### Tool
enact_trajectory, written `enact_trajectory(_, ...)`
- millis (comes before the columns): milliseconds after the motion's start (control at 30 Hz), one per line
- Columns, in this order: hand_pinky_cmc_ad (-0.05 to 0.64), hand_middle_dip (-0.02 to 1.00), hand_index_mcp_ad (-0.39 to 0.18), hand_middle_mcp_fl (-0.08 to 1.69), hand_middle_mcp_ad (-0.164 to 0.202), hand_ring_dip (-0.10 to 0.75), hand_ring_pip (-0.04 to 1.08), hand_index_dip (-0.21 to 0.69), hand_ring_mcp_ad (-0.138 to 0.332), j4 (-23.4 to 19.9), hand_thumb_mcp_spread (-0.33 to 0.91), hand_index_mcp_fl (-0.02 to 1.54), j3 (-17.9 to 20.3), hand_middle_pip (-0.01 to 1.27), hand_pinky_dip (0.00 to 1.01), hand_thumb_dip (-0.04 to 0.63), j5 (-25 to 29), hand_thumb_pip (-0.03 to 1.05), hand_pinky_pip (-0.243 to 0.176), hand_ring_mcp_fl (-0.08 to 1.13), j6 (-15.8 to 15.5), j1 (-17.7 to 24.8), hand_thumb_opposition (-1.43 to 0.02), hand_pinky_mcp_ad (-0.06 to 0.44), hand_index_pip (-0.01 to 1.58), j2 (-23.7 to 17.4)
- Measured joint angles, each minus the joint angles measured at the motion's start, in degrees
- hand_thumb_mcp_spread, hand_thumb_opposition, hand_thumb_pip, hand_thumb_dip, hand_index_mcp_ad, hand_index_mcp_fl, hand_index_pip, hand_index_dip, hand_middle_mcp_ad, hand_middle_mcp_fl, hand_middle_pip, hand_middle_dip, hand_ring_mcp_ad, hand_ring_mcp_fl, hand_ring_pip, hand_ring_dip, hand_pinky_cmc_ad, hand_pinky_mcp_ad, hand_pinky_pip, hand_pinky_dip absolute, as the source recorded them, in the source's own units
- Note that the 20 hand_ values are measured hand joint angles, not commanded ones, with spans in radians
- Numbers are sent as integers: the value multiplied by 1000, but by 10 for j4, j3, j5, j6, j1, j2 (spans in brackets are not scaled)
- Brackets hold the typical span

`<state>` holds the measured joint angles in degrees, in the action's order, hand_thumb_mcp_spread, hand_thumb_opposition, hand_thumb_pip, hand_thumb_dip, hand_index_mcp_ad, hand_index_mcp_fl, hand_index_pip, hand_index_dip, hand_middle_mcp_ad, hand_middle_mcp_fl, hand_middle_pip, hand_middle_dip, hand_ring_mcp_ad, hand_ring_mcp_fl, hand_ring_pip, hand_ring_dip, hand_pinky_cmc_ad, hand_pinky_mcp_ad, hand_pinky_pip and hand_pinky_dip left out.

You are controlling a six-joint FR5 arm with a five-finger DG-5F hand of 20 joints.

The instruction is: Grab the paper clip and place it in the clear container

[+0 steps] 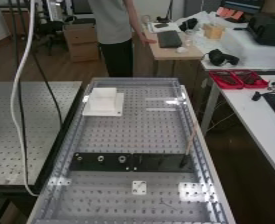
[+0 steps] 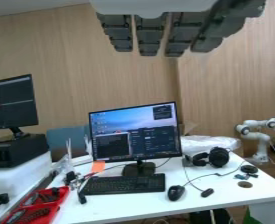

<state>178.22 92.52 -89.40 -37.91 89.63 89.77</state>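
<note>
Going left to right in the high view, first meeting a white block (image 1: 104, 99) on a flat white plate (image 1: 114, 111), then a long black bar with metal rings (image 1: 147, 162) lying across the silvery perforated bench top (image 1: 108, 192). Nearer, passing a small square white plate (image 1: 139, 188), then a thin dark squiggle, possibly the paper clip (image 1: 166, 204), lying flat on the bench top. Ending at a thin tan stick (image 1: 189, 142) rising from the bar's right part.

In the wrist view, hanging with straight fingers and gripping nothing: the dark grey robotic hand (image 2: 149, 37), open.

Judging from here, risking shoving the clip along rather than pinching it, because of such thin, flat-lying wire. Also risking jamming fingertips into the hard bench top by coming in too low, or knocking the stick by sweeping too wide. Later, risking dropping the clip short of the clear container through a weak pinch.
</note>
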Motion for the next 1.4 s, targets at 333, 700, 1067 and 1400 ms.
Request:
enact_trajectory(333,201,65,0,-10,44,28,37,54,108,-1,185,5,0,98,230,5,2,241,-31,5,-1,1,-525,211,54,0)
enact_trajectory(700,328,108,0,-9,52,58,68,79,171,-21,183,9,26,136,319,5,15,251,-73,5,3,0,-663,295,72,5)
enact_trajectory(1067,347,122,0,-7,66,59,84,70,175,-122,215,26,120,136,354,7,60,361,-91,0,39,-19,-695,307,87,33)
enact_trajectory(1400,346,124,-10,-9,66,59,84,16,176,-154,281,68,151,138,370,80,96,480,-93,0,72,-45,-728,307,105,85)
